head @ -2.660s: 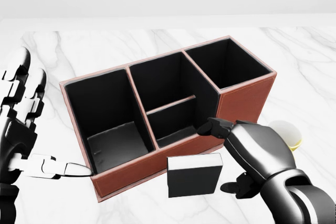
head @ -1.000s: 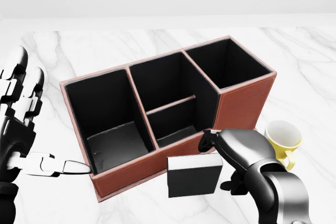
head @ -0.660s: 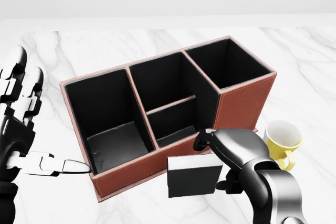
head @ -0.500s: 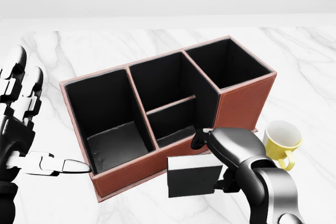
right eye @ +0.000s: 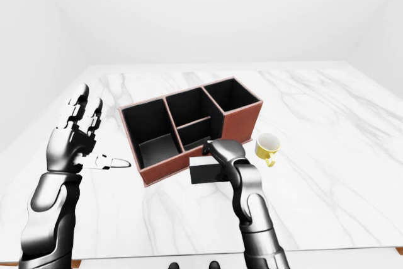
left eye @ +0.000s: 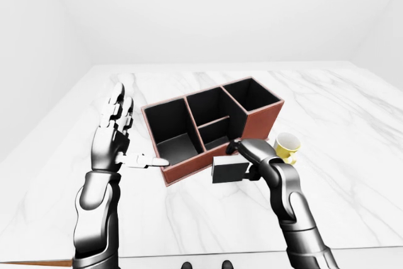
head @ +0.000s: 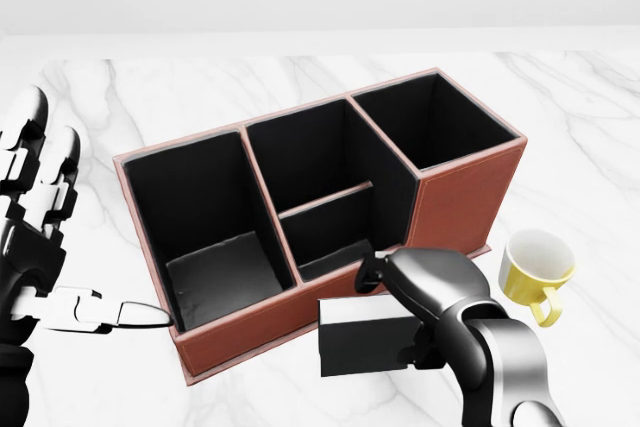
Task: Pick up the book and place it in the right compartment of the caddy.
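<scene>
The black book [head: 355,345] with a white page edge lies on the marble table [head: 560,127], just below the caddy's lower wall in the head view. My right hand [head: 400,312] is open around the book's right end, with fingers over its top edge and under its lower edge. The brown caddy [head: 460,197] has black insides; its right compartment [head: 435,122] is empty. My left hand [head: 45,247] is open to the left of the caddy, fingers spread upward. Its thumb points at the caddy's lower left corner.
A yellow mug [head: 538,265] stands upright to the right of my right hand, close to the caddy's right end. The caddy's left compartment [head: 205,227] and split middle compartment [head: 320,187] hold nothing. A white wall rises beyond the table's top edge.
My right hand has moved left from beside the book onto its right end, uncovering the mug. The book has not moved. The left hand barely moved.
</scene>
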Robot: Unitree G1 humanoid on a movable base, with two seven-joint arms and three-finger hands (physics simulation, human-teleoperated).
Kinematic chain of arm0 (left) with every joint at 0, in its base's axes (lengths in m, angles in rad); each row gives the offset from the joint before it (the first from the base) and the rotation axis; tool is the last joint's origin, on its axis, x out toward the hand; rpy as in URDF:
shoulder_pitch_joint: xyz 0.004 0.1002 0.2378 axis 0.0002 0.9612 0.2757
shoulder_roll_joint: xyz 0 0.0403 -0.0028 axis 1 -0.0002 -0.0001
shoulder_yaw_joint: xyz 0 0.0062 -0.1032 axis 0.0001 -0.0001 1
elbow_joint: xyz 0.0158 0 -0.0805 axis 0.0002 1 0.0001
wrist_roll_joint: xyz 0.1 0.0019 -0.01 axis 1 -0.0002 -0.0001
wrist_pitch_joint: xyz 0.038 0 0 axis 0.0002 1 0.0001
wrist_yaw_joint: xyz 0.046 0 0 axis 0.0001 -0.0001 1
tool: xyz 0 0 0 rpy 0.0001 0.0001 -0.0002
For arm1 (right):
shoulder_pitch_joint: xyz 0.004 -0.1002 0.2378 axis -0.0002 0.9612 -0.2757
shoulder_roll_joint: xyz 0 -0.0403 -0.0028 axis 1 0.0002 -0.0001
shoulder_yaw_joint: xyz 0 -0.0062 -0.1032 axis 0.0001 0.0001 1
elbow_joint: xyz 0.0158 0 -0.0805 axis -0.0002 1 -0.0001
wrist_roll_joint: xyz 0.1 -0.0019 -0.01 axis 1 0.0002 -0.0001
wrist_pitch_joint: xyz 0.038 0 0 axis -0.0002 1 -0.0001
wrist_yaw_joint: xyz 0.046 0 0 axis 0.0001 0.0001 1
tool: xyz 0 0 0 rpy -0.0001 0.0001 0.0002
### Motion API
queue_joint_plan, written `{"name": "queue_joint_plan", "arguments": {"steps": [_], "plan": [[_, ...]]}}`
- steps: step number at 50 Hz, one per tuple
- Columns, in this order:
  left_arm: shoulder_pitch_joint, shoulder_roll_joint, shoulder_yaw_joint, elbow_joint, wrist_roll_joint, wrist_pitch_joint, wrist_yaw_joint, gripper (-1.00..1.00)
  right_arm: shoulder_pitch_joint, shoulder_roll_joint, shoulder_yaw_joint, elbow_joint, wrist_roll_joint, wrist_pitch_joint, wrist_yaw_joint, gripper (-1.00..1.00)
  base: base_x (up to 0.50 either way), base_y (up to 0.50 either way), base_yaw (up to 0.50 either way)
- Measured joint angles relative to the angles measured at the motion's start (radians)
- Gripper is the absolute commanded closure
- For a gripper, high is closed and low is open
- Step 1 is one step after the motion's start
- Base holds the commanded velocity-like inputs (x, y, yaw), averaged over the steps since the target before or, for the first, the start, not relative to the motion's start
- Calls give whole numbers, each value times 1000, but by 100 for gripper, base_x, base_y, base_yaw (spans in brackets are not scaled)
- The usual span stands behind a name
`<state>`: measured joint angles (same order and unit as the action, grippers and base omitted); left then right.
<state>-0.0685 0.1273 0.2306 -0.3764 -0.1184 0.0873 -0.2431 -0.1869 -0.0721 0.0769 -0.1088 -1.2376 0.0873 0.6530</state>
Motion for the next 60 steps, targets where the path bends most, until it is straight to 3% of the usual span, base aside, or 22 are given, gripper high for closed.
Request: {"name": "queue_joint_plan", "arguments": {"steps": [60], "plan": [[-12,5,8,2,-21,0,20,-100,-32,51,64,70,-50,0,-7,-19,0,0,0]]}}
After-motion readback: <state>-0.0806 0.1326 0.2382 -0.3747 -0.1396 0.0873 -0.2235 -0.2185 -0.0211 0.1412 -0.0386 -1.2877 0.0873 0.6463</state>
